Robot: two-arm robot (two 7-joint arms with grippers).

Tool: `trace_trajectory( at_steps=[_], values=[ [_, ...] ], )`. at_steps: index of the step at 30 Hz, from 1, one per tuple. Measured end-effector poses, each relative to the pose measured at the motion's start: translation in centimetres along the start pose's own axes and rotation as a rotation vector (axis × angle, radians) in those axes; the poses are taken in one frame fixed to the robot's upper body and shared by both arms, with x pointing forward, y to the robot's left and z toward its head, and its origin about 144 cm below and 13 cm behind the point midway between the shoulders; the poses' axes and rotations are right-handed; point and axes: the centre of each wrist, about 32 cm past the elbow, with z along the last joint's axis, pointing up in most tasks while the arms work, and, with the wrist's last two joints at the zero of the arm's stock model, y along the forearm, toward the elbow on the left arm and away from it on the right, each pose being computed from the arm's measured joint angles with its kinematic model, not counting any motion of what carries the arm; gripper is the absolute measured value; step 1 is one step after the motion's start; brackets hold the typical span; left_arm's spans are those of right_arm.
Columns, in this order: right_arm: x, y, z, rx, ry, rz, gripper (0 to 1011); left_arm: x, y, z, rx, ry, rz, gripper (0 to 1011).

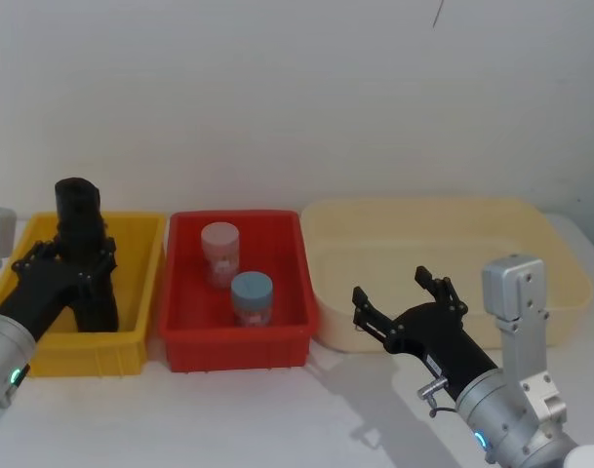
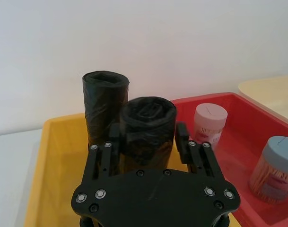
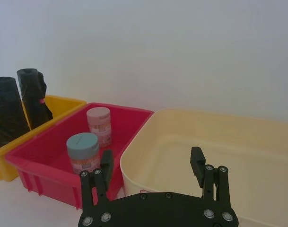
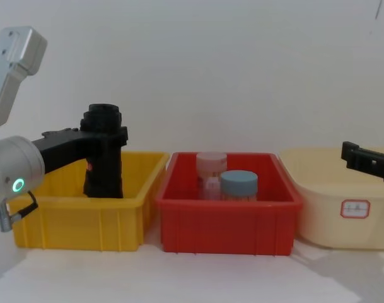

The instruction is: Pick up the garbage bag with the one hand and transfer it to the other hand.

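Left end effector [image 2: 149,133] closing on garbage bag [image 2: 147,113] near top, inside yellow bin [image 2: 63,161]. Roll likely light, squashy, slick; firm mid-body grip safer. Right end effector [image 1: 390,285] spread.

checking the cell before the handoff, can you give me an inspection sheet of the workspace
surface: white table, three containers in a row
job's things: garbage bag upright in yellow bin, second roll beside it
clutter: pink-lidded jar and blue-lidded jar in red bin; cream tub to its right
grippers: left gripper closing on garbage bag near its top; right gripper open, by the cream tub's front rim
cables: silver plug at right wrist
surroundings: plain white wall
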Motion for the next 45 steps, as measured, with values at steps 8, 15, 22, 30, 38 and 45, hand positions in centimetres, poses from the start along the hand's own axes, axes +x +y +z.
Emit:
trace_trajectory(
  at_steps=[8,15,22,30,38,45],
  values=[
    [0.0,0.0,0.0,0.0,0.0,0.0,1001,0.1,-0.1,0.2,-0.018,0.006,0.004,499],
    [0.0,0.0,0.0,0.0,0.0,0.0,1001,-0.1,0.0,1.0,-0.055,0.0,0.011,451],
    [0.0,0.0,0.0,0.0,0.0,0.0,1001,-0.2,-0.1,3.1,-0.099,-0.027,-0.005,412],
    [0.0,0.0,0.0,0.0,0.0,0.0,1001,-0.1,-0.7,6.5,-0.128,-0.075,-0.077,380],
    [0.0,0.0,0.0,0.0,0.0,0.0,1001,-0.4,-1.9,9.0,-0.148,-0.103,-0.176,375],
    [0.0,0.0,0.0,0.0,0.0,0.0,1001,-1.2,-3.5,10.4,-0.162,-0.104,-0.284,375]
  ],
)
